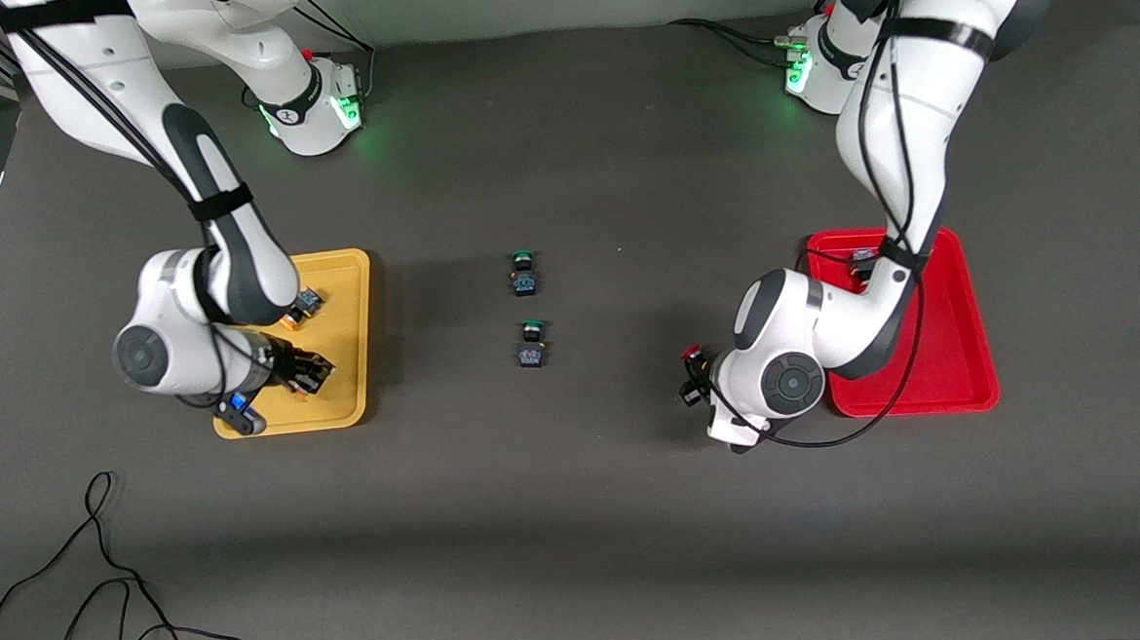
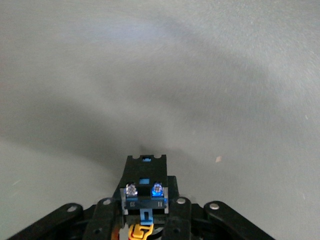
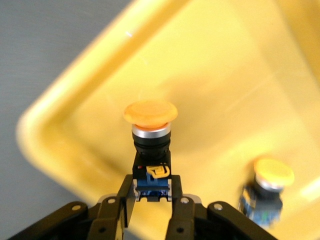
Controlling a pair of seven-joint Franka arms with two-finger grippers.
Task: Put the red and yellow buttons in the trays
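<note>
My right gripper [image 1: 311,373] is low over the yellow tray [image 1: 348,273], shut on a yellow button. In the right wrist view its fingers [image 3: 127,192] clamp the dark blue body, with the orange-yellow cap [image 3: 150,111] pointing into the tray [image 3: 75,100]. A second yellow button [image 1: 301,308] lies in the tray and also shows in the right wrist view [image 3: 270,176]. My left gripper [image 1: 693,384] is over the table beside the red tray [image 1: 961,338], shut on a red button [image 1: 694,356]. The left wrist view shows only that button's body [image 2: 145,192]. Another button [image 1: 860,261] lies in the red tray, partly hidden by the arm.
Two green-capped switches [image 1: 525,274] [image 1: 531,344] lie mid-table between the trays. Loose black cables [image 1: 105,578] lie near the table's front edge toward the right arm's end.
</note>
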